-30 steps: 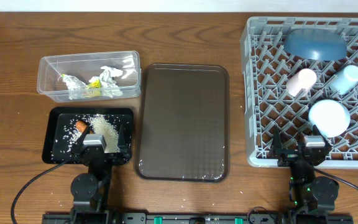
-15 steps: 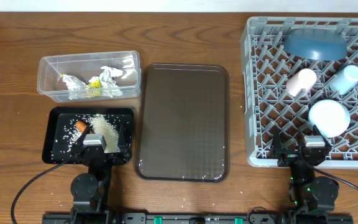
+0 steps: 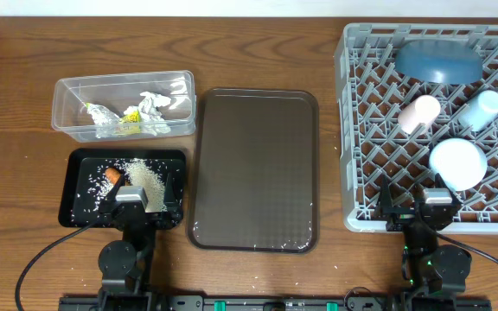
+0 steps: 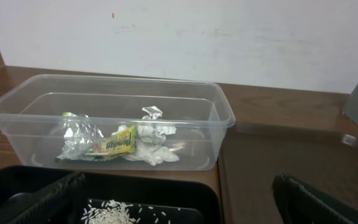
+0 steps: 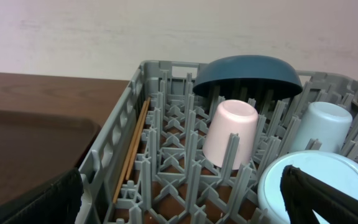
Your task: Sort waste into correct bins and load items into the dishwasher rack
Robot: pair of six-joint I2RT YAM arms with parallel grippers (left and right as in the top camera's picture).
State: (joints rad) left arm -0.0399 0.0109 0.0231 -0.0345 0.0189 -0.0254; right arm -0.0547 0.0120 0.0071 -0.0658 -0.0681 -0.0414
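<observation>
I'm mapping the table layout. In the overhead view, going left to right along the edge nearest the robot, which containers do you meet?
Black bin → brown serving tray → dishwasher rack.

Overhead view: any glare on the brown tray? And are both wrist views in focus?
Overhead: even light, faint pale sheen on the brown tray near its front edge. Left wrist: clear tub sharp, mild reflections on its walls. Right wrist: pinkish cup sharp, nearest pale-blue bowl slightly soft.
</observation>
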